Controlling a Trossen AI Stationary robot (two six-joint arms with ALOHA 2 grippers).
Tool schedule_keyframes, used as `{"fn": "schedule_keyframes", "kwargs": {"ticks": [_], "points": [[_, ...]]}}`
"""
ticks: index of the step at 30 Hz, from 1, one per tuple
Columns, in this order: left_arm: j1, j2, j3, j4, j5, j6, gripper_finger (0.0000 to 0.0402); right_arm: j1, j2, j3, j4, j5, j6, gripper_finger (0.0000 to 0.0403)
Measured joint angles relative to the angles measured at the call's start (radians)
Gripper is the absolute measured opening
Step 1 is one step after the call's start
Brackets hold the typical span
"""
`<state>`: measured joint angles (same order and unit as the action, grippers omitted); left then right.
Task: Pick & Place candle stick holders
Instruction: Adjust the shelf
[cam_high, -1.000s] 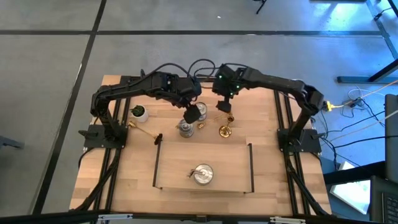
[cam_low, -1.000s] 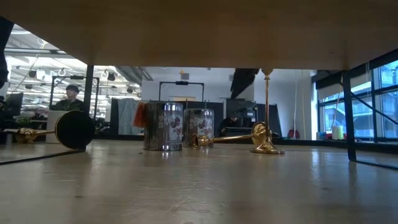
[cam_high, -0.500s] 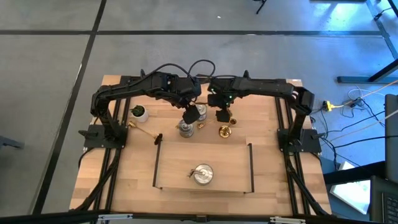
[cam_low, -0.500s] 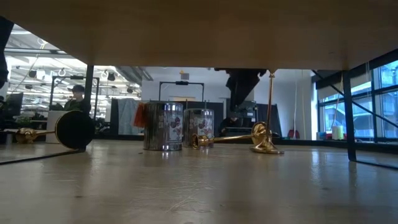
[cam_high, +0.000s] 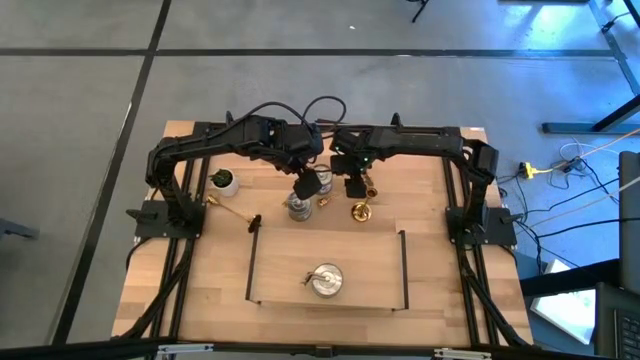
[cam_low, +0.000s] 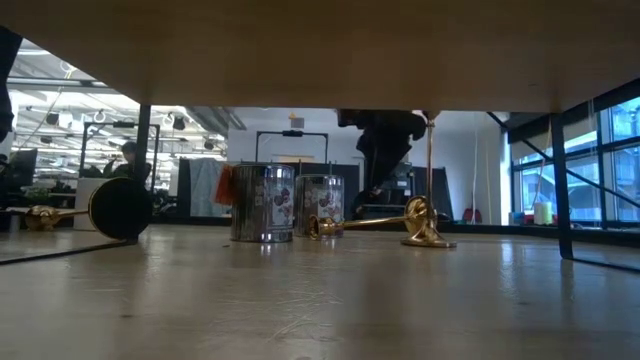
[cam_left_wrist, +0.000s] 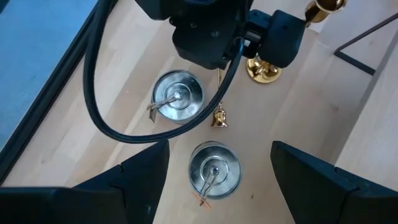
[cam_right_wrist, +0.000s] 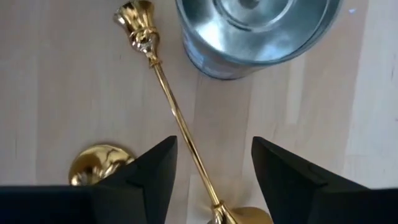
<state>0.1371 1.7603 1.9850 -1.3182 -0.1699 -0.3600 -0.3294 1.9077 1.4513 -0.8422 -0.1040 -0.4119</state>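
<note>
Working on the pick step, we are bringing the right gripper (cam_high: 355, 186) down at the centre of the high view over a brass candle stick holder (cam_right_wrist: 168, 93) that is lying on the table (cam_high: 430, 250), and its jaws are standing apart on either side of the slim stem, not yet pinching it. Next, we judge, the fingers are going to have to close squarely on that thin stem and lift without knocking the upright brass holder (cam_high: 361, 211) just beside it or the silver holder (cam_right_wrist: 255, 31) near its cup. We are holding the left gripper (cam_high: 306, 185) just left of the right one, above two silver holders (cam_left_wrist: 214, 169), jaws wide and empty. One silver holder (cam_high: 323, 280) is already sitting on top of the raised wooden shelf in the lower middle, and another brass holder (cam_high: 230, 210) is lying at centre left. From overhead the arms are hiding the lying holder's base, and we are unable to tell how high the fingertips are above the wood
</note>
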Motion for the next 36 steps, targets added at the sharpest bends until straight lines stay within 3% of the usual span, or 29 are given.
{"fn": "schedule_keyframes", "kwargs": {"ticks": [10, 14, 18, 20, 23, 29, 32, 36], "points": [[0.0, 0.0, 0.0, -0.003, 0.008, 0.007, 0.0278, -0.014, 0.024, 0.0, 0.007, -0.002, 0.047, 0.0209], [0.0, 0.0, 0.0, -0.003, 0.008, 0.007, 0.0278, -0.044, 0.024, 0.0, 0.023, 0.05, 0.214, 0.0209], [0.0, 0.0, 0.0, -0.003, 0.008, 0.007, 0.0278, -0.086, 0.024, 0.0, -0.006, 0.08, 0.481, 0.0209], [0.0, 0.0, 0.0, -0.003, 0.008, 0.007, 0.0278, -0.112, 0.024, 0.0, -0.028, 0.04, 0.601, 0.0209], [0.0, 0.0, 0.0, -0.003, 0.008, 0.007, 0.0278, -0.157, 0.024, 0.0, -0.031, -0.103, 0.703, 0.0209], [0.0, 0.0, 0.0, -0.003, 0.008, 0.015, 0.0278, -0.244, -0.006, 0.0, 0.004, -0.379, 0.666, 0.0209], [0.0, 0.0, 0.0, -0.003, 0.008, 0.018, 0.0278, -0.275, -0.038, 0.0, -0.026, -0.431, 0.602, 0.0209], [0.0, 0.0, 0.0, -0.002, 0.008, 0.023, 0.0278, -0.289, -0.131, 0.0, -0.041, -0.392, 0.561, 0.0208]]}}
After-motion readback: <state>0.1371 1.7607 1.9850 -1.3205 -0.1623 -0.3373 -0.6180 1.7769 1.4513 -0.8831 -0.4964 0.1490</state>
